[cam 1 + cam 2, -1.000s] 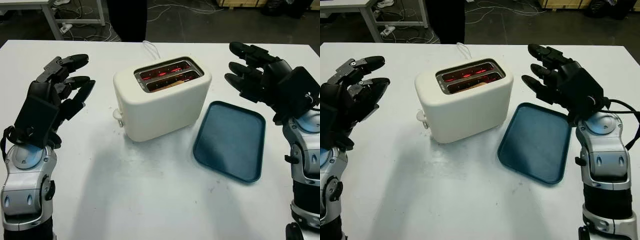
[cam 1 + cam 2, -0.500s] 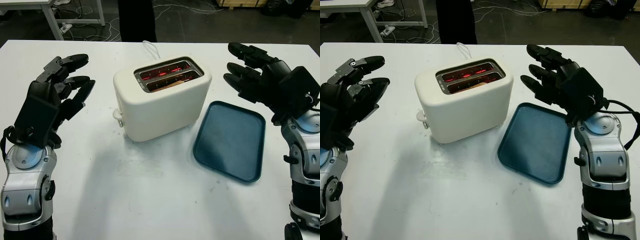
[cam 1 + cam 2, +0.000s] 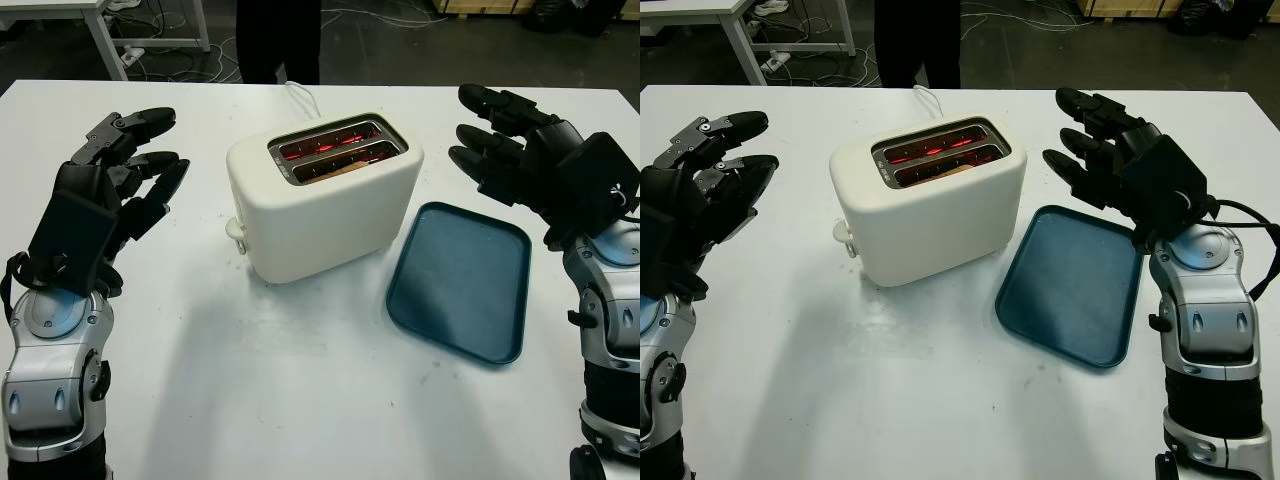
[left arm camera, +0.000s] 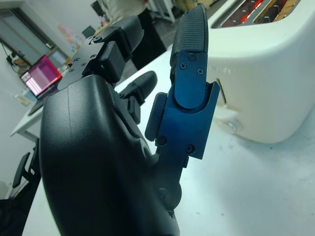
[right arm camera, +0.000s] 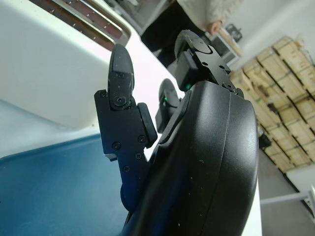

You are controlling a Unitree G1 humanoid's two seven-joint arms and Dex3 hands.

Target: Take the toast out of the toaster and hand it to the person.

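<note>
Table (image 3: 300,400), white and broad, fills most of the head views, and the toaster (image 3: 325,205) stands near its middle. Cream in colour, the toaster sits at an angle, with its two slots glowing red on top and a small knob low on the end that faces between eight and nine o'clock. A white cord (image 3: 300,97) leaves the toaster toward twelve o'clock. The toast (image 3: 345,168) is down inside the nearer slot, and only a pale brown edge of it shows between the red elements.

Just beside the toaster, at about four o'clock from it, a dark blue tray (image 3: 460,280) lies flat on the table with nothing on it.

The left hand (image 3: 115,190) is raised above the table at nine o'clock from the toaster, well apart from it, open and holding nothing, with its fingers pointing toward one o'clock. The right hand (image 3: 530,165) is raised at three o'clock from the toaster, over the far edge of the tray, open and holding nothing, with its fingers pointing toward the toaster. Neither hand touches the toaster.

At twelve o'clock, beyond the far edge of the table, a person (image 3: 280,40) in dark trousers stands on the dark floor.
</note>
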